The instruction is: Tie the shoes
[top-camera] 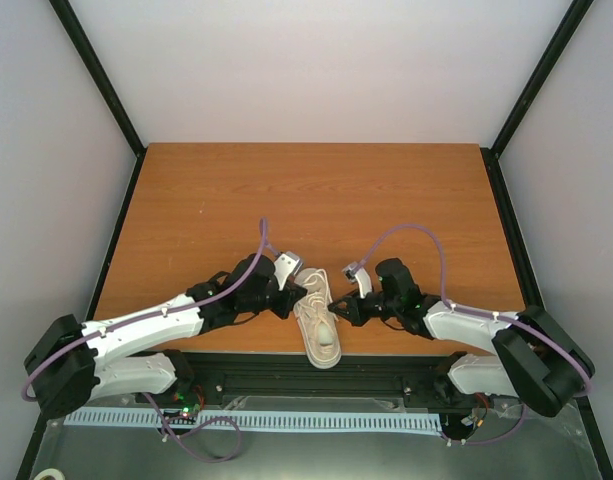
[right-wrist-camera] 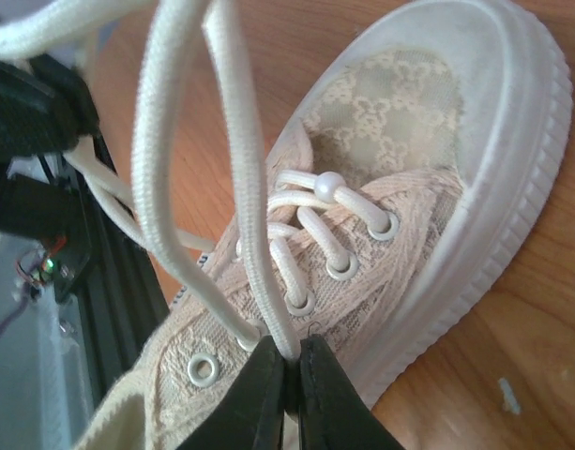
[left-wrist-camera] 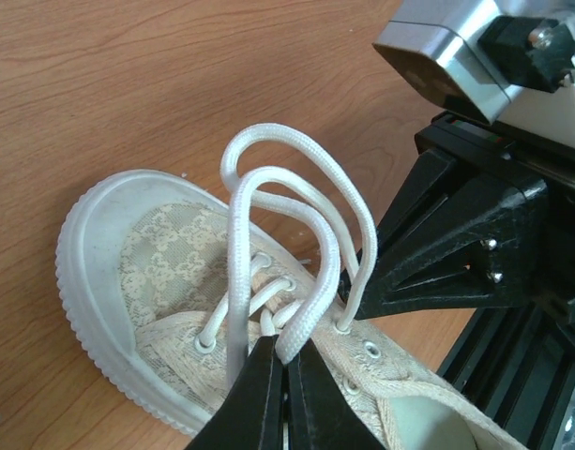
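top view: laces (top-camera: 314,285) too small to trace | left wrist view: sneaker (left-wrist-camera: 146,272) heel cut off lower right, left pincer (left-wrist-camera: 285,361) cropped at bottom edge, pinched lace stretch hidden inside it | right wrist view: loop tops cut at top edge, right pincer (right-wrist-camera: 289,361) cropped at bottom, upper left blurred

A brown wood-grain surface (top-camera: 316,190) sits between pale walls (top-camera: 326,60). Black posts (top-camera: 99,72) rise from its far corners. A black rail (top-camera: 386,375) and a white slotted strip (top-camera: 286,420) run along its near edge.
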`<action>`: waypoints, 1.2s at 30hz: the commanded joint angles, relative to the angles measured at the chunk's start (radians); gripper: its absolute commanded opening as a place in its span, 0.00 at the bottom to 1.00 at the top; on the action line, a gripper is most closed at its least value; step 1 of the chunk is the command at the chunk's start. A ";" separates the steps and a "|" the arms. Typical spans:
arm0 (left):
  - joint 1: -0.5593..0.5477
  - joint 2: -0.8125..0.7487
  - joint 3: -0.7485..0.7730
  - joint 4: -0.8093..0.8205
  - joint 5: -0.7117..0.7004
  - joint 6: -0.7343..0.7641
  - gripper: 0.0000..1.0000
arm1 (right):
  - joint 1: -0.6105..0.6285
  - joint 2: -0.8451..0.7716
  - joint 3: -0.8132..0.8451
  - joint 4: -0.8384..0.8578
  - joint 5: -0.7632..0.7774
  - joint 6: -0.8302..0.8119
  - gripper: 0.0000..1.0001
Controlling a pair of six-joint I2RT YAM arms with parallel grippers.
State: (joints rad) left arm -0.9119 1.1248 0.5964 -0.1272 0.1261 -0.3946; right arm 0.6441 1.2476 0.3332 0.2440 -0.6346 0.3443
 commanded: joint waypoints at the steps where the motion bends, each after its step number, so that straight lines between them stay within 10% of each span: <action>1: -0.008 0.006 0.054 0.040 0.044 -0.037 0.01 | 0.005 0.001 0.028 0.007 0.043 -0.010 0.03; 18: -0.005 0.180 0.248 0.199 0.140 -0.165 0.01 | 0.005 -0.111 0.021 -0.124 0.271 0.099 0.03; 36: 0.249 -0.382 -0.117 -0.402 -0.093 -0.320 0.01 | -0.189 -0.324 0.057 -0.495 0.596 0.275 0.03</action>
State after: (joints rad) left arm -0.6884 0.8211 0.5007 -0.3622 0.0879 -0.6281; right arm 0.5095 0.9947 0.4198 -0.1875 -0.0967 0.5499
